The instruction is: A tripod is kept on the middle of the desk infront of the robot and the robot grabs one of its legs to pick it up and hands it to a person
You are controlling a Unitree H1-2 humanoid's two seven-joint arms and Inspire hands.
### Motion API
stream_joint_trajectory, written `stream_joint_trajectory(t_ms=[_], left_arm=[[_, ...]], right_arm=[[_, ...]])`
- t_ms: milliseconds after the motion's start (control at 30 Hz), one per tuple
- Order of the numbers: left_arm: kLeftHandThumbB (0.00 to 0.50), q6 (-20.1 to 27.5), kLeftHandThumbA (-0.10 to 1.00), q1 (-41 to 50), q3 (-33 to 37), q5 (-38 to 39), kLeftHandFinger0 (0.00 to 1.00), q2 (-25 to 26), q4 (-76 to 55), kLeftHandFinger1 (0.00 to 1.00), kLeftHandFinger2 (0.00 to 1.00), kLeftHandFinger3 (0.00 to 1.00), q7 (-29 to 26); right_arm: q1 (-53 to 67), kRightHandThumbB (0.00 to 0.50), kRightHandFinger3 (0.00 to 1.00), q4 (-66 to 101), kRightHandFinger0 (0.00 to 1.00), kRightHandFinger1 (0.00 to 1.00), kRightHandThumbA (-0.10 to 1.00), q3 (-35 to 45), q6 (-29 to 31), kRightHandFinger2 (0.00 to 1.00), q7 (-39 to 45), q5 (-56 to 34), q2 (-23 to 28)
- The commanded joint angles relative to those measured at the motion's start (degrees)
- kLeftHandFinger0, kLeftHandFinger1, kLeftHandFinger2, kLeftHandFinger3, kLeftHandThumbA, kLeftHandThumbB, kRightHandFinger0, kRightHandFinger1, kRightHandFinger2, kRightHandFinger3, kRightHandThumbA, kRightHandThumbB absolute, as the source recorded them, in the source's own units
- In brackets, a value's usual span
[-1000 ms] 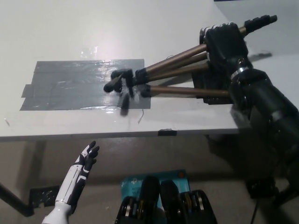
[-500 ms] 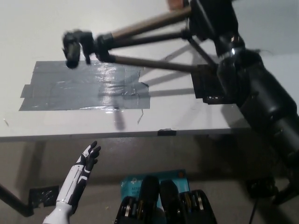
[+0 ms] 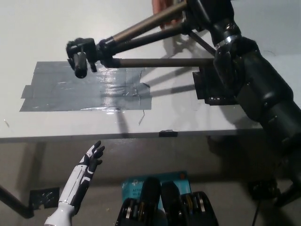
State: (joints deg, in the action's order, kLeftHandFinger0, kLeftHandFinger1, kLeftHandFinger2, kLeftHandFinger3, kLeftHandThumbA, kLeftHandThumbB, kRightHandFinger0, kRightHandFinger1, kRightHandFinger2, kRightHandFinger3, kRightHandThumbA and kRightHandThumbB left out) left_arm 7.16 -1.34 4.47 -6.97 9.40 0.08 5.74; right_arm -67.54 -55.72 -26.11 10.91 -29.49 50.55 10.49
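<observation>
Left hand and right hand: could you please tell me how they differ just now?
The left hand is white, the right hand black. The left hangs open, fingers apart, below the desk edge; the right is shut on the tripod, held above the desk. Both are the robot's.

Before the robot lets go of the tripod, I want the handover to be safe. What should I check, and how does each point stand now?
1. Tripod off the desk: ok, its shadow lies apart from it.
2. Right hand shut on the legs: ok.
3. Person's hand gripping a leg: cannot tell, it is cut off by the top edge.
4. Tripod head clear of the grey tape patch: ok.
5. Left hand out of the way: ok, it is open and below the desk edge.
</observation>
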Motion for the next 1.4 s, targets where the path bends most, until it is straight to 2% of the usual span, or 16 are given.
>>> stream_joint_trajectory(t_ms=[0, 233, 467, 500, 533, 567, 600, 633, 667, 700, 767, 967, 1033, 1167, 1300, 1367], left_arm=[[0.152, -0.22, 1.0, -0.57, 0.4, -0.38, 0.95, 1.0, -1.7, 1.0, 1.0, 1.0, 1.03], [0.145, -0.3, 1.0, -0.76, 0.49, -0.02, 0.93, 1.26, -1.69, 1.0, 0.98, 1.0, 1.46], [0.142, 0.2, 1.0, -0.87, 0.61, -0.28, 0.89, 1.28, -1.59, 0.97, 0.95, 1.0, 1.49], [0.142, 0.22, 1.0, -0.88, 0.62, -0.27, 0.88, 1.32, -1.6, 0.97, 0.95, 1.0, 1.57], [0.137, 0.2, 1.0, -0.88, 0.64, -0.27, 0.88, 1.34, -1.64, 0.97, 0.95, 1.0, 1.62], [0.142, 0.18, 1.0, -1.04, 0.72, -0.26, 0.87, 1.32, -1.57, 0.96, 0.95, 1.0, 1.7], [0.143, 0.18, 1.0, -1.09, 0.74, -0.26, 0.87, 1.3, -1.54, 0.96, 0.95, 1.0, 1.71], [0.148, 0.13, 1.0, -1.11, 0.8, -0.44, 0.86, 1.32, -1.58, 0.96, 0.94, 1.0, 1.71], [0.149, 0.09, 1.0, -1.1, 0.84, -0.67, 0.86, 1.33, -1.66, 0.95, 0.94, 1.0, 1.67], [0.15, 0.11, 1.0, -1.03, 0.9, -0.86, 0.85, 1.4, -1.68, 0.95, 0.94, 1.0, 1.66], [0.142, 0.24, 1.0, -1.06, 1.0, -0.93, 0.85, 1.54, -1.56, 0.95, 0.94, 1.0, 1.77], [0.138, 0.49, 1.0, -1.17, 0.92, -0.34, 0.84, 1.72, -1.23, 0.95, 0.94, 1.0, 2.05], [0.141, 0.02, 1.0, -1.05, 0.85, -0.2, 0.85, 1.74, -1.53, 0.95, 0.94, 1.0, 2.14], [0.125, 0.46, 1.0, -1.09, 0.85, -0.02, 0.85, 1.71, -1.34, 0.95, 0.95, 1.0, 2.16], [0.12, 0.76, 1.0, -1.35, 0.69, -0.05, 0.86, 1.7, -1.15, 0.96, 0.97, 1.0, 1.93], [0.117, 1.68, 1.0, -1.46, 0.57, -0.65, 0.88, 1.58, -0.51, 0.99, 1.0, 1.0, 1.27]], right_arm=[[-6.87, 0.182, 0.82, -2.21, 0.0, 0.29, -0.1, -0.16, 0.77, 0.78, -3.91, -0.59, -1.46], [-7.43, 0.176, 0.87, -7.37, 0.0, 0.41, -0.1, -1.04, 0.48, 0.86, -5.23, -1.03, -2.8], [-7.79, 0.177, 0.84, -9.17, 0.0, 0.42, -0.1, -0.62, -0.06, 0.86, -5.75, -2.03, -3.56], [-7.73, 0.181, 0.79, -9.08, 0.0, 0.42, -0.1, -0.49, -0.3, 0.83, -5.71, -2.18, -3.61], [-7.65, 0.212, 0.79, -8.82, 0.02, 0.42, 0.02, -0.33, -0.59, 0.8, -4.99, -2.42, -3.63], [-7.45, 0.265, 0.92, -7.37, 0.17, 0.58, 0.22, 0.1, -1.41, 0.91, -0.46, -3.46, -3.36], [-7.42, 0.276, 0.87, -7.06, 0.23, 0.58, 0.33, 0.17, -1.54, 0.82, 0.53, -3.66, -3.27], [-6.5, 0.404, 1.0, -1.35, 0.99, 1.0, 0.59, 0.73, -1.97, 1.0, 14.87, -7.41, -1.89], [-5.52, 0.491, 1.0, 3.22, 1.0, 1.0, 0.62, 1.18, -3.18, 1.0, 23.73, -10.42, -1.01], [-4.68, 0.5, 1.0, 6.52, 1.0, 1.0, 0.62, 1.57, -4.61, 1.0, 28.81, -12.68, -0.57], [-3.25, 0.5, 1.0, 11.79, 1.0, 1.0, 0.6, 2.18, -7.15, 1.0, 36.23, -16.54, 0.13], [1.02, 0.5, 1.0, 32.55, 1.0, 1.0, 0.78, 1.32, -19.09, 1.0, 58.43, -29.83, 5.51], [1.55, 0.5, 1.0, 38.2, 1.0, 1.0, 0.77, 1.62, -22.44, 1.0, 64.5, -36.85, 8.1], [2.51, 0.5, 1.0, 47.72, 1.0, 1.0, 0.71, 3.66, -28.25, 1.0, 70.18, -49.04, 11.83], [5.26, 0.5, 1.0, 61.74, 1.0, 1.0, 0.77, 6.84, -31.41, 1.0, 66.73, -57.01, 15.74], [8.94, 0.5, 1.0, 76.22, 1.0, 1.0, 0.86, 10.21, -32.62, 1.0, 61.34, -63.77, 20.82]])
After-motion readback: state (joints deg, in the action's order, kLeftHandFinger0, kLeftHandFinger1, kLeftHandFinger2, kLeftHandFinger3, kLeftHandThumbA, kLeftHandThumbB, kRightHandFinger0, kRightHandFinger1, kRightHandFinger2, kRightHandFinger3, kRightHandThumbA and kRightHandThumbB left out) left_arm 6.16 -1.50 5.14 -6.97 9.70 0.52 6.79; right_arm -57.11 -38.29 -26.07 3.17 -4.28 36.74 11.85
